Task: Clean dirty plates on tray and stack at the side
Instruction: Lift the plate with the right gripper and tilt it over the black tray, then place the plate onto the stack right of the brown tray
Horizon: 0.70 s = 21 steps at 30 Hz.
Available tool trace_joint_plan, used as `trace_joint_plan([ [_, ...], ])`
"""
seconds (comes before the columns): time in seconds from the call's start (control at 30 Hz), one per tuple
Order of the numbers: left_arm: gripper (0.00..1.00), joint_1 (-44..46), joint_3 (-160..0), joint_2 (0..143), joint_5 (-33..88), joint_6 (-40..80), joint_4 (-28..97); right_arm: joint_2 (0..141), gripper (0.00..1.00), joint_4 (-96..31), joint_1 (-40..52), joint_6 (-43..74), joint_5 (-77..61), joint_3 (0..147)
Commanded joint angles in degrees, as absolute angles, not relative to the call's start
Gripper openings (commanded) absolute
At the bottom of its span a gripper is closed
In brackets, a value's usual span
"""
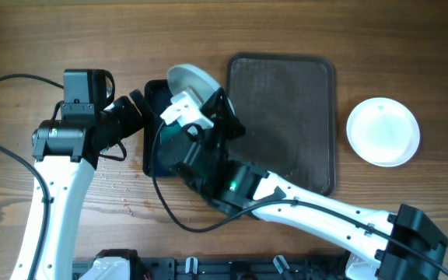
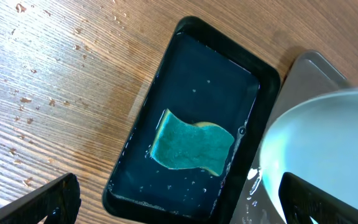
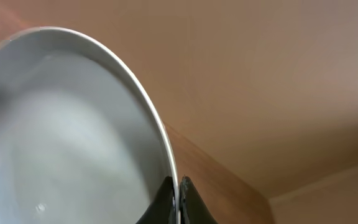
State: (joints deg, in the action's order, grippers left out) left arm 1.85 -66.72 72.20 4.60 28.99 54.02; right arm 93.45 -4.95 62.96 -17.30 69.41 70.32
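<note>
- The right fingers [image 3: 168,202] are clenched on only the rim of a wet-looking plate [image 1: 189,80], held tilted above the black tray [image 2: 229,46]. So thin a pinch could let it swivel or slip out.
- The left fingers [image 1: 137,105] hang spread and empty just beside it, over the black tray's left edge. Reaching in could knock the plate's edge.
- Carrying it across may drip water on the worktop [image 1: 411,47].
- Beyond the bare brown tray [image 1: 282,117], 1 careless set-down could shift the stacked plates [image 1: 383,131].

Rim of white plate [image 3: 61,137] between right pincer [image 3: 178,184] tips.
</note>
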Motion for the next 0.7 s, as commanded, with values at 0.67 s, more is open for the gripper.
trace_joint_plan([
  [0.67, 1.00, 1.5, -67.5, 72.1, 5.1, 28.7, 53.9, 77.3, 0.04, -44.5, -4.2, 32.8, 4.0, 71.9],
])
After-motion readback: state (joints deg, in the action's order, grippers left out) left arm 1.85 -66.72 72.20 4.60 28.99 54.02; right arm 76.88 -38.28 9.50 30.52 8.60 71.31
